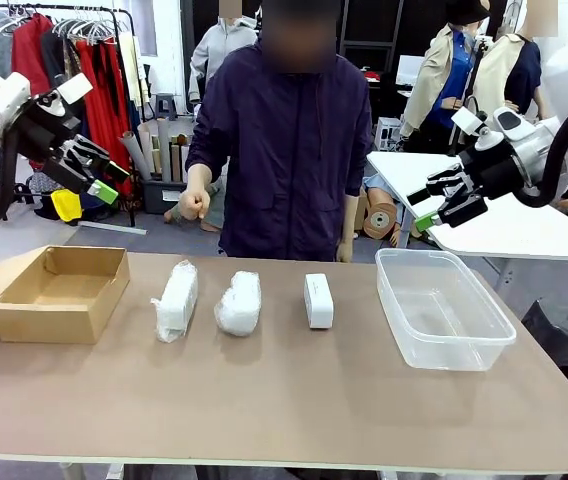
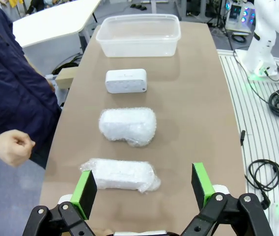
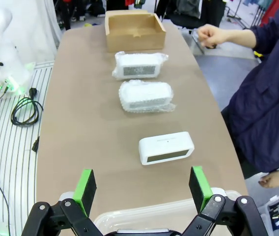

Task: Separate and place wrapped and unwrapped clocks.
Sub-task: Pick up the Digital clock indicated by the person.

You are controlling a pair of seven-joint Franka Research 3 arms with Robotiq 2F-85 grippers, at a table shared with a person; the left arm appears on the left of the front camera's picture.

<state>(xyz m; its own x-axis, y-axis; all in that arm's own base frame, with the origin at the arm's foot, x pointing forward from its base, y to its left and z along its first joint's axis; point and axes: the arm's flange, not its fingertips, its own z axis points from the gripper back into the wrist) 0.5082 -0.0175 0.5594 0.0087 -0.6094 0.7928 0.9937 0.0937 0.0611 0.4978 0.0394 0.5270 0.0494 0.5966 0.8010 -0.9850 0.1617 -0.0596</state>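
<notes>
Tabletop (image 1: 284, 400), two wrapped clocks (image 1: 176, 300) (image 1: 239, 303), bare clock (image 1: 318, 300)

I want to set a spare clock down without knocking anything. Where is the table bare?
The table is bare along its whole near strip, robot side of the row. Narrower lanes flank the bare clock, toward the tub and the right wrapped clock. Crowded: box, left wrapped clock and its neighbour.

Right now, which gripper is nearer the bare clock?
Right. The right gripper hovers above the tub's end, beside the bare clock; the left gripper hovers over the box, beyond both wrapped bundles.
</notes>
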